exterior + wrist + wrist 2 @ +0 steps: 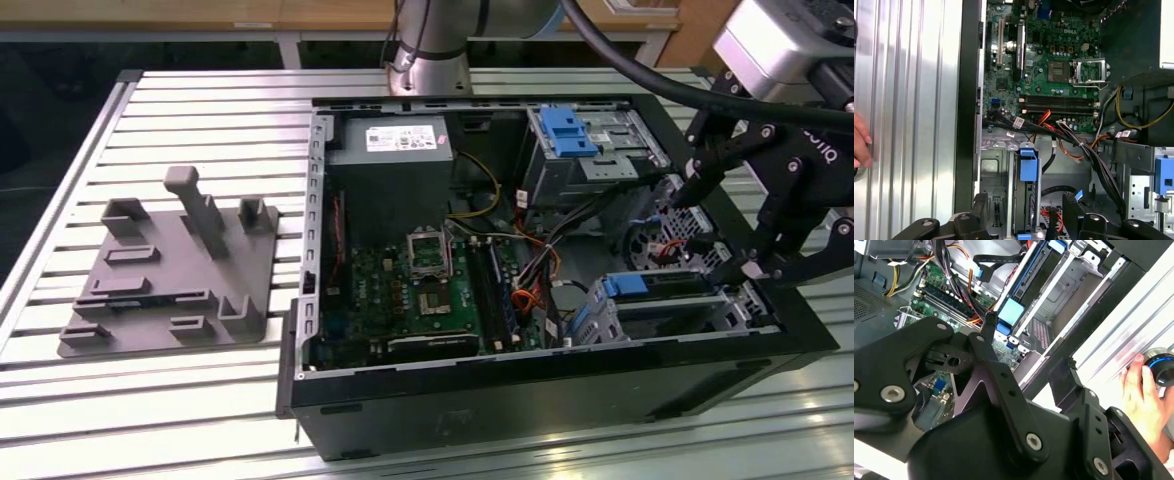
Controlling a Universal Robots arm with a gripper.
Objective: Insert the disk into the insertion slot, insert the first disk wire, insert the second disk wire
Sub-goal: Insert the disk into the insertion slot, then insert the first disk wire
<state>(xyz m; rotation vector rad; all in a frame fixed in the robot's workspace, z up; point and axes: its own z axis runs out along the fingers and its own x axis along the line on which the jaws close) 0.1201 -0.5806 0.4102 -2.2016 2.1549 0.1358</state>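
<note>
The disk [1024,200] stands edge-on inside the insertion slot [995,172], its blue carrier tab towards the motherboard. In the exterior view the disk [663,285] lies in the insertion slot [727,312] at the case's near right corner. My gripper [1025,212] is open, one black finger on each side of the disk and not touching it. The gripper [714,235] hangs just above the slot in the exterior view. A bundle of black cables [1074,142] runs past the slot. Whether any wire is plugged into the disk is hidden.
The open computer case [534,375] lies on a slatted metal table [200,410]. A taller bay with a blue latch [567,130] and a grey power-supply box [390,140] sit at the back. A grey fixture [174,270] lies on the exterior view's left. A person's hand [1141,397] rests on the table beside the case.
</note>
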